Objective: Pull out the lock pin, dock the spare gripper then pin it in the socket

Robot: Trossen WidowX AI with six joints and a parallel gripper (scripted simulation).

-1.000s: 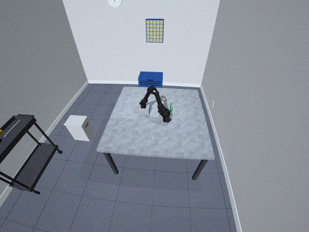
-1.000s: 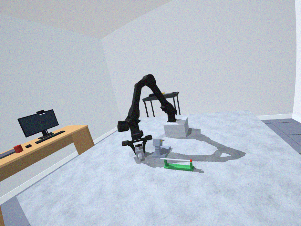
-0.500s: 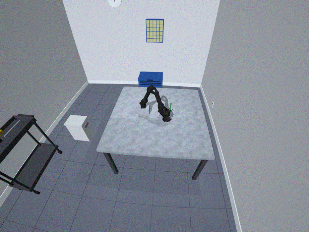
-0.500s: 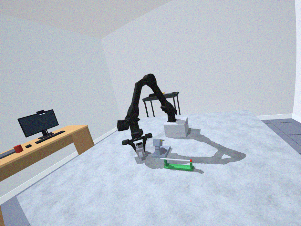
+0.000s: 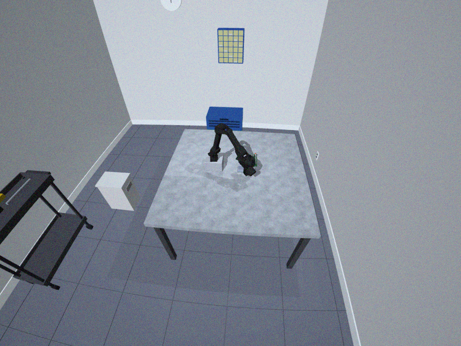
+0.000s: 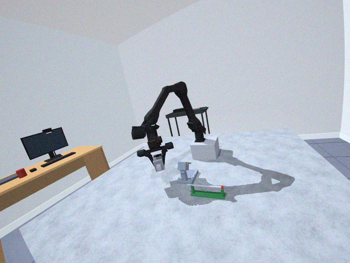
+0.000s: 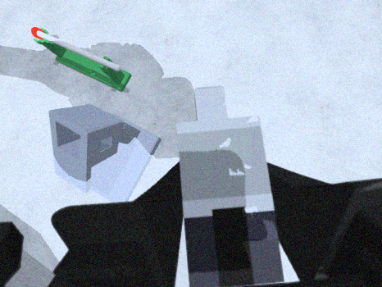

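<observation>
My gripper (image 6: pixel 159 167) (image 7: pixel 213 162) is shut on the grey spare gripper (image 6: pixel 158 163) (image 7: pixel 213 180), one finger on each side, and holds it above the table. A pale stub shows at its far end in the wrist view, and a dark slotted part is nearest the camera. The grey-blue mount (image 6: pixel 183 166) (image 7: pixel 67 116) stands beside it, on the left in the wrist view; I see no pin through it, though a small yellow spot shows on it in the exterior view. A white pin (image 6: pixel 206 187) (image 7: pixel 82 52) with a red end lies across the green rack (image 6: pixel 207 194) (image 7: pixel 88 66) (image 5: pixel 255 163).
The arm's pale base block (image 6: pixel 203 150) (image 5: pixel 214 166) stands on the table (image 5: pixel 231 208) (image 6: pixel 169 226) behind the mount. The green rack stands close in front of the mount in the exterior view. A desk (image 6: pixel 67 158) with a monitor (image 6: pixel 43 142) is off to the left there.
</observation>
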